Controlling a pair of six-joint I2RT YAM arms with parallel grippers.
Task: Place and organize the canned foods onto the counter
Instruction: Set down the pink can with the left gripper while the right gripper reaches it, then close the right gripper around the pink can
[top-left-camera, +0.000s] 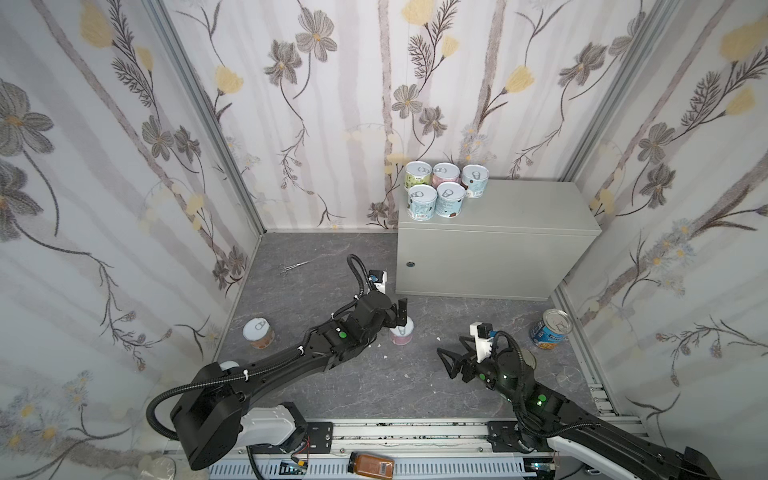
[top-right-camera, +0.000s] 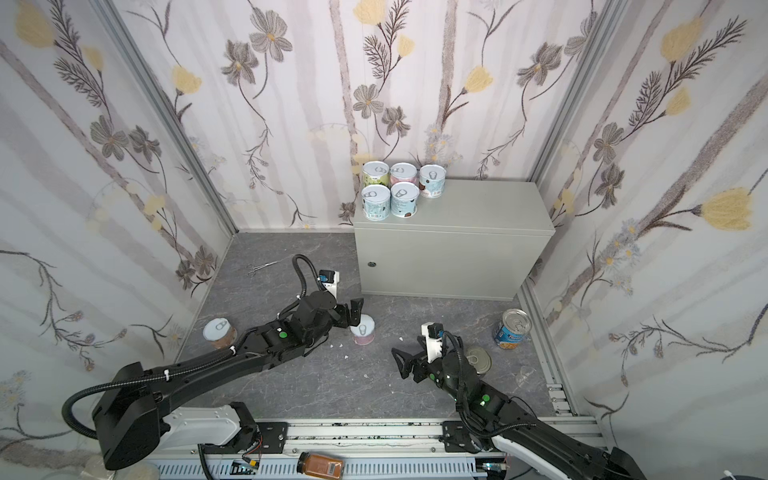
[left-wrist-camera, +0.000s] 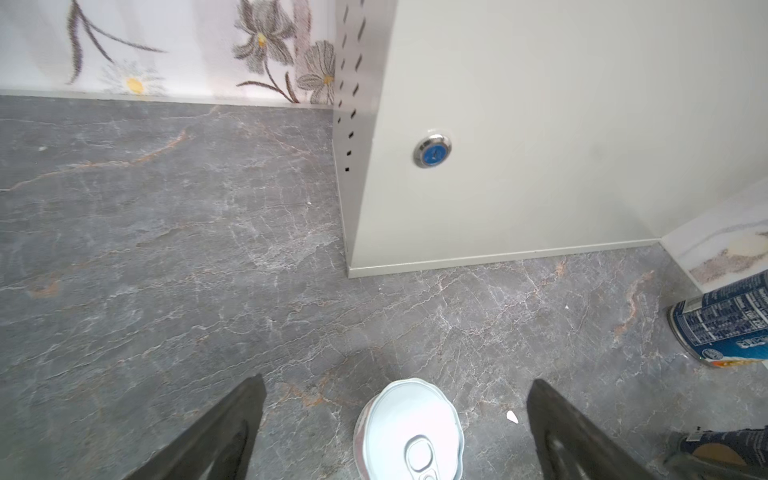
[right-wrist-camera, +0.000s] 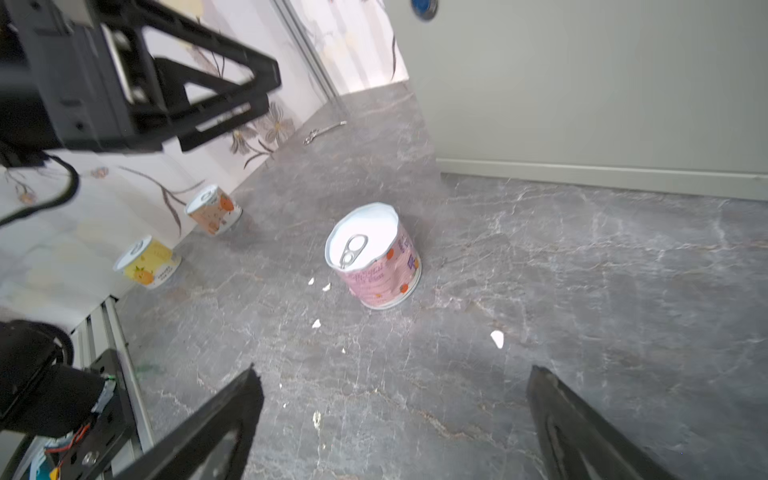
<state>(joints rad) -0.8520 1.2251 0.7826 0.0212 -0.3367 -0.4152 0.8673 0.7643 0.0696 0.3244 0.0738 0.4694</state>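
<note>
Now: your left gripper (top-left-camera: 400, 314) spread wide, empty, above upright pink can (top-left-camera: 402, 333) on floor (top-left-camera: 374, 395), nearer arm. Right gripper (top-left-camera: 445, 363) spread too, can at its ten o'clock. Counter (top-left-camera: 519, 208) at can's one o'clock.

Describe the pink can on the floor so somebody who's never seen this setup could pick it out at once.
Find the light-grey metal cabinet against the back wall, then the dark marbled floor in front of its lock-side corner. A short can stands upright there, just beneath the open left gripper. It is the floor's only pink-labelled can, and its rim is dented.
</note>
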